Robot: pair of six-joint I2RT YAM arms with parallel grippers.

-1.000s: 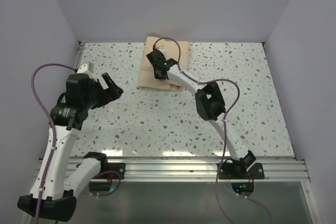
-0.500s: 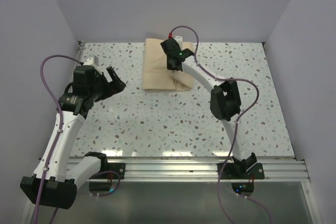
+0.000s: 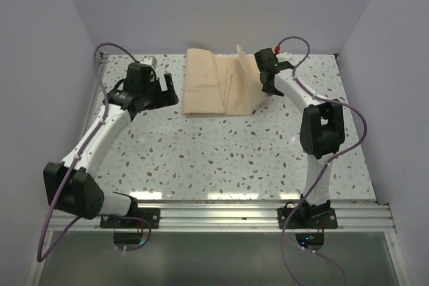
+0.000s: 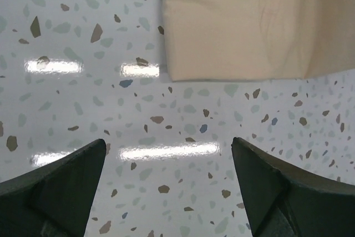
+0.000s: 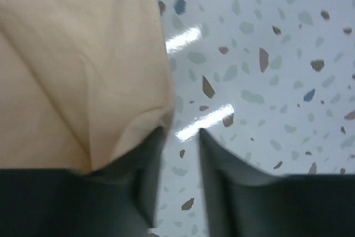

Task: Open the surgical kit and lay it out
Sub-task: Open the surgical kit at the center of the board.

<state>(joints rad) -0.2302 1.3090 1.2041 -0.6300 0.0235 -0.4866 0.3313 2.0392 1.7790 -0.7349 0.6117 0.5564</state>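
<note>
Tan-beige cloth is what this step turns on. One flap (image 3: 244,65) of the cloth wrap (image 3: 211,92) stands lifted at the upper middle of the overhead view. It needs carrying on toward the right of the frame until it lies flat on the speckled table (image 3: 201,152).

The right gripper (image 5: 180,131) sits at that flap's edge, its jaws narrowly parted with bare table showing through the gap. A fold of cloth drapes over the outer side of the finger (image 5: 138,176) at frame left rather than lying between the two, so I judge the hold weak or none at all. A fresh pinch on the flap's free edge, close to a corner, would serve better than dragging the cloth on one finger. The pull should run low and outward, slowly enough that the bundle neither slides nor tips whatever lies inside.

The left gripper (image 4: 169,142) hovers with its jaws wide apart and empty, just short of the wrap's corner and not touching it. From there it could press that side down, or take the opposite flap in its turn.

The wrap looks like soft, matte woven fabric folded into a rectangle. It has lengthwise creases, lies flat over its left part and peaks where it is raised at the right. No steel tray or instrument shows, and what the folds cover cannot be told.
</note>
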